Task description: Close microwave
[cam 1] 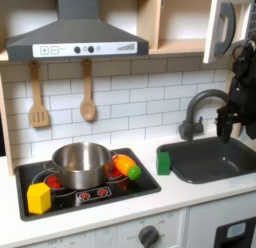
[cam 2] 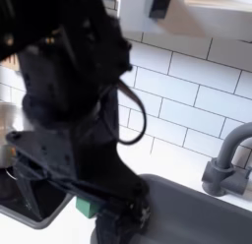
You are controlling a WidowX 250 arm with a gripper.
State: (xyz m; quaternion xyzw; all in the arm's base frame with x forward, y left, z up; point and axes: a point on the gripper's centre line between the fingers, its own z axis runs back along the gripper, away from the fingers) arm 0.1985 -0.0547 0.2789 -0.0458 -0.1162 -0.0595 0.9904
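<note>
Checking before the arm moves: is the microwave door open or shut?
Open: the microwave door stands swung out in the first exterior view, exposing the wooden compartment beside it.

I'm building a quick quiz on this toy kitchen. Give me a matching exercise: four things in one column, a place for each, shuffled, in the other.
Going by the first exterior view.
1. steel pot
2. wooden spoon
3. green block
4. yellow block

A. hanging on the tiled wall
B. front left corner of the stove
C. beside the sink's left edge
D. middle of the stove

Pairs: 1-D, 2-A, 3-C, 4-B
</note>
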